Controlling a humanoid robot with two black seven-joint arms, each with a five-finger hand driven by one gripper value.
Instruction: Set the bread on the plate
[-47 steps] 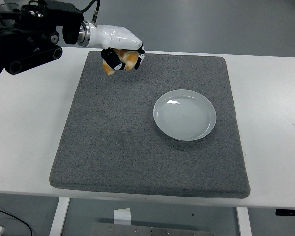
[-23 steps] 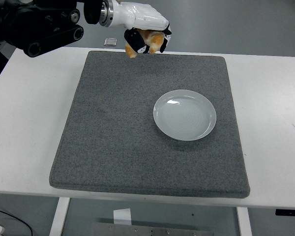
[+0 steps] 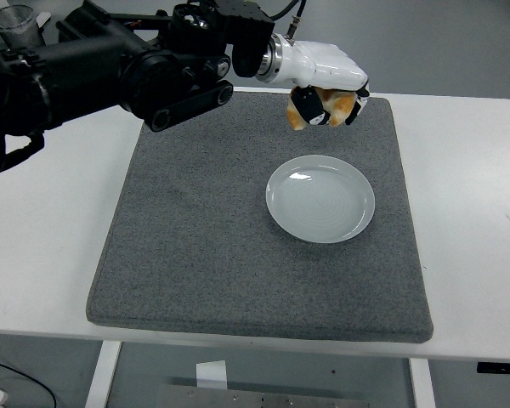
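The left robot hand (image 3: 327, 89), white-shelled with black finger segments, is closed around the bread (image 3: 333, 105), an orange-brown piece visible between the curled fingers. The bread is held in the air, clear of any surface. Its black arm reaches in from the left edge. Below the robot hand and slightly nearer the camera lies the plate (image 3: 320, 198), round, pale and glossy, with nothing on it. The plate rests on a grey mat (image 3: 195, 238) that extends beneath the robot hand and well to its left. The mat lies on the white table (image 3: 467, 221).
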